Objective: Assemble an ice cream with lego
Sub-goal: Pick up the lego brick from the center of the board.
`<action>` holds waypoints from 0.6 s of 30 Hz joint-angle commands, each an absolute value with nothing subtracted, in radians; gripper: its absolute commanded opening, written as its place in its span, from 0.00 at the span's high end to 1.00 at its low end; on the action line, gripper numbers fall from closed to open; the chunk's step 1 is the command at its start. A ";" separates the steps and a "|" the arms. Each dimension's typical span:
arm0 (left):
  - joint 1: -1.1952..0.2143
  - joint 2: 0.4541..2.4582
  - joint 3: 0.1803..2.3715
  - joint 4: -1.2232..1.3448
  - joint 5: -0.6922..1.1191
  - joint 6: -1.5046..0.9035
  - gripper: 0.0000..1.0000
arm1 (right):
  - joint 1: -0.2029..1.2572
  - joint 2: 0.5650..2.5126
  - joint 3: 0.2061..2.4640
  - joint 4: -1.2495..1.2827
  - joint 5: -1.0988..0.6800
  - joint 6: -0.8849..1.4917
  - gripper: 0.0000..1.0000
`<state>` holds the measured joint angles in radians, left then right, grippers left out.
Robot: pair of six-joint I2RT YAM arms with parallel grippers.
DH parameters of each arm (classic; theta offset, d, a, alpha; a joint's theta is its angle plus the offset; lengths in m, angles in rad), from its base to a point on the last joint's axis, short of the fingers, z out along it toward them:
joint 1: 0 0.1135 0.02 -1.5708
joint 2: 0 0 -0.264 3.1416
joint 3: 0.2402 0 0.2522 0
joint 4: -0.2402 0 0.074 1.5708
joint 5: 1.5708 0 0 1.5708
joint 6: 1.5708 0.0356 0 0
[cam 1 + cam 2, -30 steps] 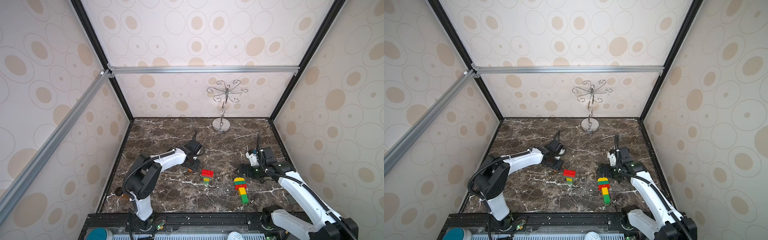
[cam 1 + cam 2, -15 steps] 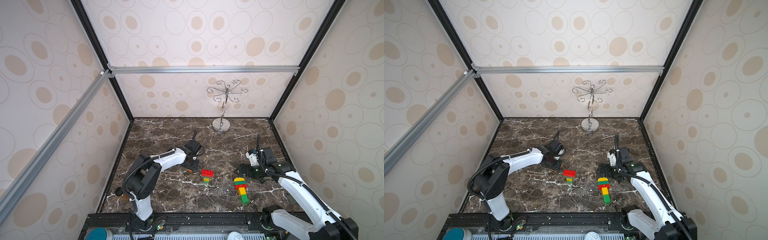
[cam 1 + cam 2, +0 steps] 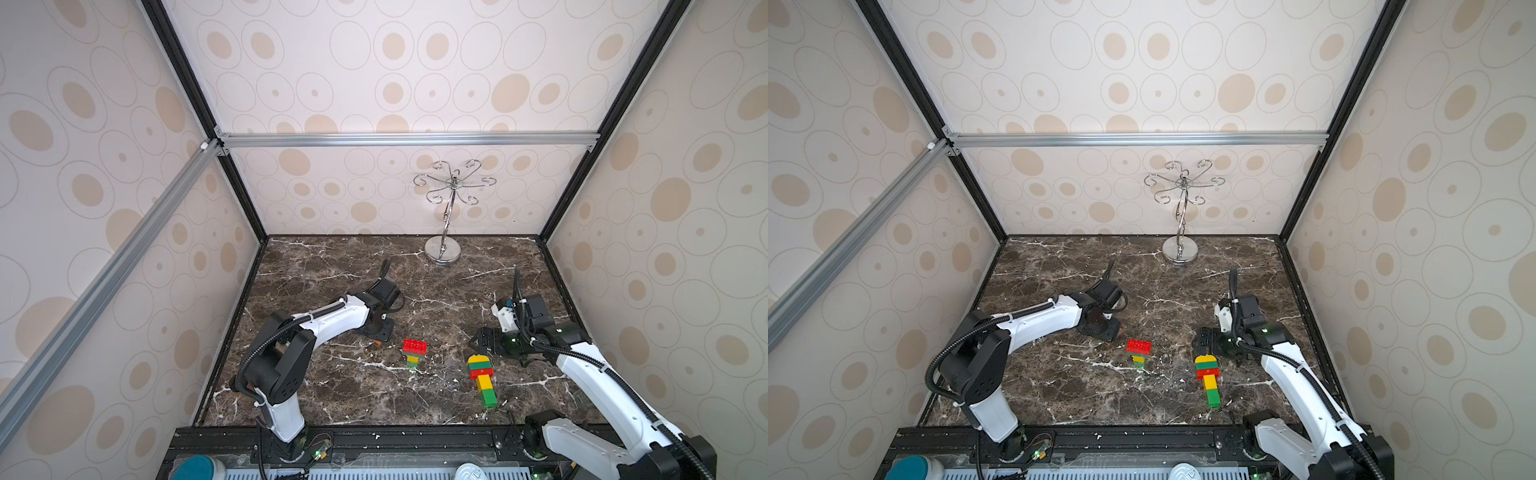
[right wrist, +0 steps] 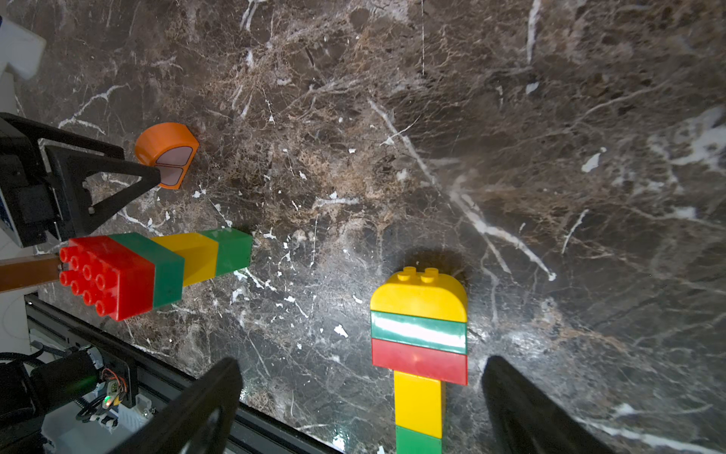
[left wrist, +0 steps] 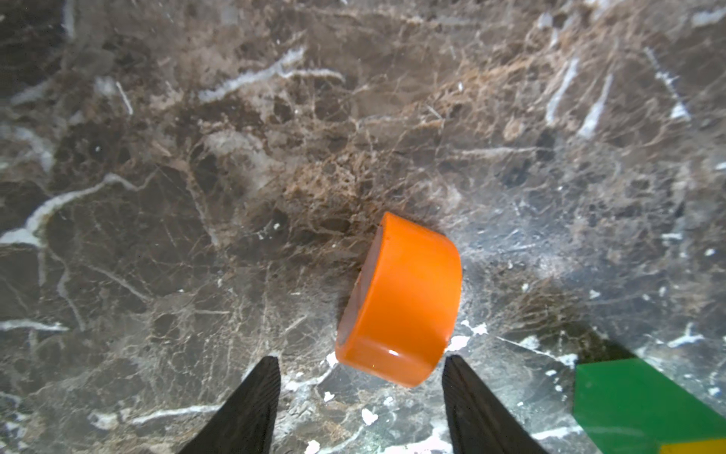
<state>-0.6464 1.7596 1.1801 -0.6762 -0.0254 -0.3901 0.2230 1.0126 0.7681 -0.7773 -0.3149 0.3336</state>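
The orange half-round domed lego piece point(image 5: 400, 302) lies tipped on its side on the dark marble desk point(image 5: 196, 196), just ahead of the left hand point(image 5: 359, 358), which is open and empty, probably lining up a grasp. The right hand point(image 4: 361, 359) hangs wide open astride the flat-lying yellow-domed brick ice cream point(image 4: 418, 326), gripping nothing.

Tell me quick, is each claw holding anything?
Left claw: open, empty; the orange domed piece lies loose at its tips.
Right claw: open, empty, either side of the yellow-topped lego stack.
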 commanded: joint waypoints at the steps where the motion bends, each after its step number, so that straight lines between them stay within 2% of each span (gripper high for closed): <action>1: -0.638 1.804 1.262 -0.734 -0.043 -0.337 0.36 | 0.216 1.016 0.764 -0.785 -0.317 0.322 0.02; 18: -0.651 1.832 1.298 -0.738 -0.035 -0.196 0.44 | 0.216 1.018 0.764 -0.785 -0.314 0.322 0.01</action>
<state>-0.6476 1.8477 1.2736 -0.7303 -0.0277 -0.2501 0.2230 1.0126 0.7681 -0.7773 -0.3145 0.3332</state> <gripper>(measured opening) 0.559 0.985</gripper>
